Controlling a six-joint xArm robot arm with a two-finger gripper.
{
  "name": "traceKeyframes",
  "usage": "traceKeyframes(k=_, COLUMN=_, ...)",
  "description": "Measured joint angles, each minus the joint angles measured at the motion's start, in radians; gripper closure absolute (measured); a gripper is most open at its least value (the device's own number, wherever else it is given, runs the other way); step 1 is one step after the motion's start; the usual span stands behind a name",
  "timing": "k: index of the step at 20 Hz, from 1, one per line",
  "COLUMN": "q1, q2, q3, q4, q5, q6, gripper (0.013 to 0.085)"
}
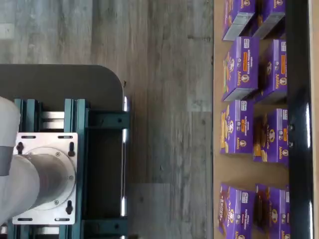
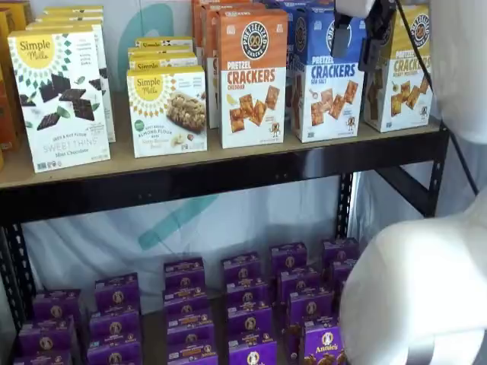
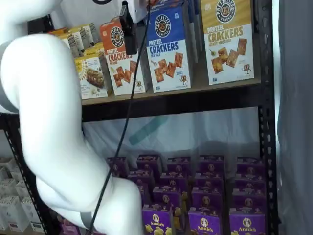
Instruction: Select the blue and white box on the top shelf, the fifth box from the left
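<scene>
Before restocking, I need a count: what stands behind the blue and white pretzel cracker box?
More blue cartons line up behind the blue and white box on the top shelf; how many is hidden.

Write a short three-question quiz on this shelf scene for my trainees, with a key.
1. True or false: the blue and white box has already been taken off the top shelf.
2. Which carton stands right beside the blue and white box, on the side towards the Simple Mills boxes?
A. the orange-topped Cheddar carton
B. a green tin
C. a red bag
3. Fill in: the small boxes on the lower level are ____ in colour.

Key: 1 false, it stands on the shelf; 2 A; 3 purple.
</scene>
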Motion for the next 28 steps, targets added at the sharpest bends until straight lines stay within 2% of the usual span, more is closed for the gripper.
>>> traceKeyframes(k=2, q1=0.023, q2=-0.015, q3=0.019, q4=-0.029, q5=-0.023, q6=0.01, gripper=0.013)
traceKeyframes(k=6, q1=0.038, q2=-0.029, q3=0.038, q4=-0.041, q5=-0.038, q6=0.021, gripper=0.013)
traceKeyframes(k=10, q1=0.028, q2=-0.036, q3=0.045, q4=-0.012, q5=-0.048, q6=0.022, gripper=0.013)
traceKeyframes(k=15, q1=-0.017, q2=-0.04, q3=0.037, q4=0.073, q5=-0.065, q6=0.013, gripper=0.013)
traceKeyframes(k=20, q1=-0.093, q2=-0.039, q3=0.019, q4=0.205, q5=-0.081, q6=-0.002, gripper=0.013)
traceKeyframes(k=25, q1=-0.173, q2=-0.094, q3=0.083, q4=0.347, q5=-0.208, q6=-0.021, gripper=0.013)
traceKeyframes(k=28, q1=-0.204, q2=-0.099, q3=0.086, q4=0.388, q5=-0.239, q6=-0.032, gripper=0.013)
